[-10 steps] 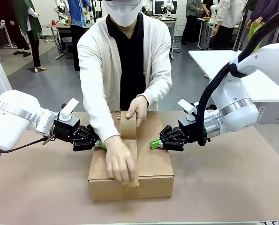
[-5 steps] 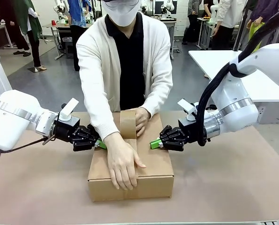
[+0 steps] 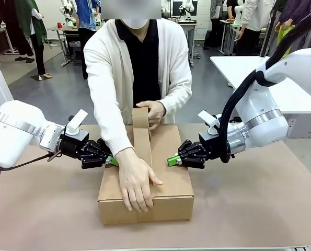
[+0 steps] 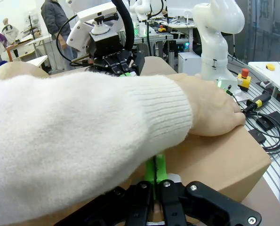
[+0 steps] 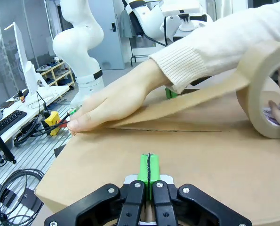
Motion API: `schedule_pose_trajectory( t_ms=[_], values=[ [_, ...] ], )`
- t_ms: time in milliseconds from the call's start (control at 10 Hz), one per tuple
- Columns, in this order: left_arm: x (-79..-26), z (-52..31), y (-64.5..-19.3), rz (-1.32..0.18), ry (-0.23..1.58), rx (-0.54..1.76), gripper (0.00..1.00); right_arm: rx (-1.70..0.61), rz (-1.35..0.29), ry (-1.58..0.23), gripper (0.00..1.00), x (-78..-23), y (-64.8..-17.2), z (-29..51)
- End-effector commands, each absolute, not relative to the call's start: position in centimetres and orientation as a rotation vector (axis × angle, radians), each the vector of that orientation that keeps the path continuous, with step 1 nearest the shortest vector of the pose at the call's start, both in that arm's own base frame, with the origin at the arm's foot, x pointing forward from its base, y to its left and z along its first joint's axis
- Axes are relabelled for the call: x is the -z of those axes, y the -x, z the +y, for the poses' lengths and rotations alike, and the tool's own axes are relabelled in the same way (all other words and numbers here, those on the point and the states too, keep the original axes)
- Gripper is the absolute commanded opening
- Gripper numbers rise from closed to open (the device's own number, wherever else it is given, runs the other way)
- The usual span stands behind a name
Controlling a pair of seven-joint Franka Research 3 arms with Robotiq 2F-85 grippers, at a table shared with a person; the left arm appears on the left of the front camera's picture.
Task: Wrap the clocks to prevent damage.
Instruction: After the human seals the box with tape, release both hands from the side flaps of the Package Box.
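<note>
1. The cardboard box (image 3: 145, 178) sat mid-table between both arms.
2. The left gripper (image 3: 110, 160) pressed on the box's left flap, jaws closed, holding nothing.
3. The right gripper (image 3: 171, 160) did likewise on the right.
4. One hand (image 3: 137, 183) pinned the tape strip (image 3: 142, 141); the other held what looked like the tape roll (image 5: 267, 94).

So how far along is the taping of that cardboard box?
Done: the cardboard box has its flaps closed, both shut grippers, left and right, pressing on top. In hand: the person pins the tape end at the near edge and pulls the tape roll back. Left: cutting the strip.
</note>
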State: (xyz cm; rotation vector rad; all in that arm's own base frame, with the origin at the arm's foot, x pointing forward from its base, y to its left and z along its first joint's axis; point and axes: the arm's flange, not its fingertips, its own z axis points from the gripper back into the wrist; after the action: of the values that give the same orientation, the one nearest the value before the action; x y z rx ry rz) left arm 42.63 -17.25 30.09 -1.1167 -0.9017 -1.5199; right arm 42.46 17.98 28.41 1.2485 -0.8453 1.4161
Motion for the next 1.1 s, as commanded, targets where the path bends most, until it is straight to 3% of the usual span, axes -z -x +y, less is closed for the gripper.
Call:
schedule_pose_trajectory(
  t_ms=[0, 1000],
  values=[
    [-29.9, -17.34, -42.55, -0.899, 1.107, 1.524, 0.0, -1.412, -0.837, -1.235, 0.01, -27.91, -42.39, 17.98],
    [-29.9, -17.34, -42.55, -0.899, 1.107, 1.524, 0.0, -1.412, -0.837, -1.235, 0.01, -27.91, -42.39, 17.98]
  ],
)
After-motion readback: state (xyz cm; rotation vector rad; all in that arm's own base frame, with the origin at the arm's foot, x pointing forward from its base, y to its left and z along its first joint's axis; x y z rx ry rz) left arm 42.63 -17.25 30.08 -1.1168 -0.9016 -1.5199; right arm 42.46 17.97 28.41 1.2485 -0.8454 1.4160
